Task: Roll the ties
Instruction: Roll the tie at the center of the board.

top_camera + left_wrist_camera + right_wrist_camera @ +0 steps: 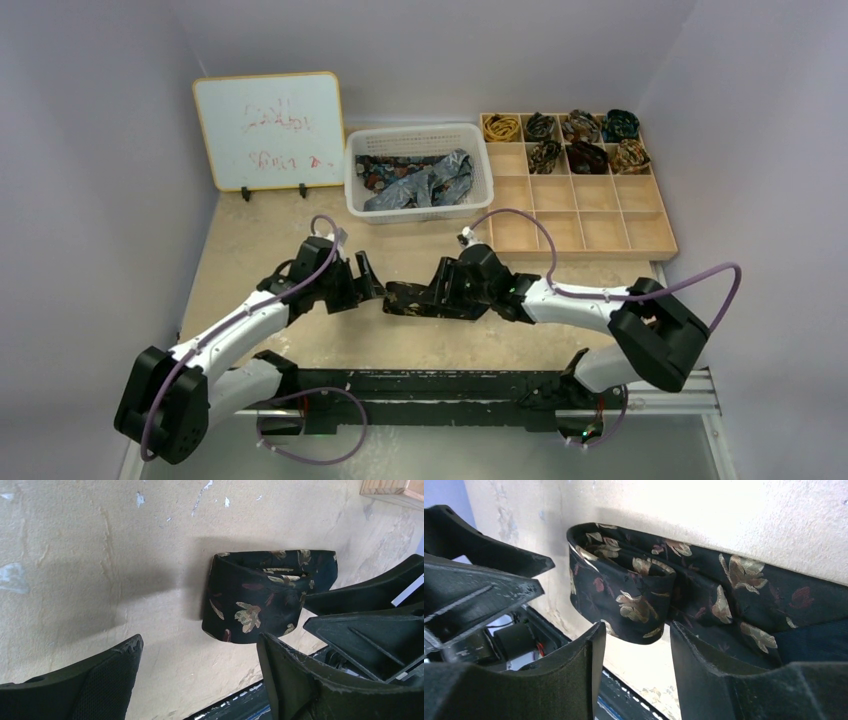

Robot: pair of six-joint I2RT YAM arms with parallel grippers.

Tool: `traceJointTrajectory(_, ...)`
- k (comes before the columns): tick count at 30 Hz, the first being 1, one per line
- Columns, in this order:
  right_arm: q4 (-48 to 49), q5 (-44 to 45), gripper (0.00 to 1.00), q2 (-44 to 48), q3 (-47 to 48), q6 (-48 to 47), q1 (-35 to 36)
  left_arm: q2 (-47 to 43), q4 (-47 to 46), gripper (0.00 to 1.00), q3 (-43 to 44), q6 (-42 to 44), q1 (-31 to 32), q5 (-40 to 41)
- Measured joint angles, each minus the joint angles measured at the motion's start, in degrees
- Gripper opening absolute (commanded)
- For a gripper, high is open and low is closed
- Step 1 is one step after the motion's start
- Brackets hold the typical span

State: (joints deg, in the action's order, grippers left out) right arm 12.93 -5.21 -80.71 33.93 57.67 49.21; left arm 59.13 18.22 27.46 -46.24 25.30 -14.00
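Dark tie (260,600) is laid half-rolled on the table (75,555); left gripper (199,642) is held wide, empty, just clear of it; right gripper (636,630) is parted astride its rolled end from the opposite side, nothing clamped, presumably for re-gripping.

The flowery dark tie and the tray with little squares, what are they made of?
The tie looks like woven, silky cloth: it folds softly and its gold leaves shine faintly. The tray is probably pale bare wood: matte tan walls and dividers, though grain is too small to see.
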Motion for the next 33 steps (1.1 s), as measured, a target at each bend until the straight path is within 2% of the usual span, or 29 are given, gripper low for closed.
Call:
traceJointTrajectory(7, 6.23, -3.63, 0.48, -0.02, -3.17, 1.29, -3.61, 2.16, -1.4, 0.82, 0.0, 0.37, 0.0, -2.12)
traceJointTrajectory(22, 9.38, -7.43, 0.36, -4.87, -3.87, 1.51, -4.66, 2.73, -2.78, 0.82, -0.17, 0.85, 0.0, -3.67)
traceJointTrajectory(33, 9.25, -7.85, 0.4, -5.66, -2.75, 0.15, -4.96, 4.85, -4.9, 0.82, -0.15, 1.9, 0.0, -5.62)
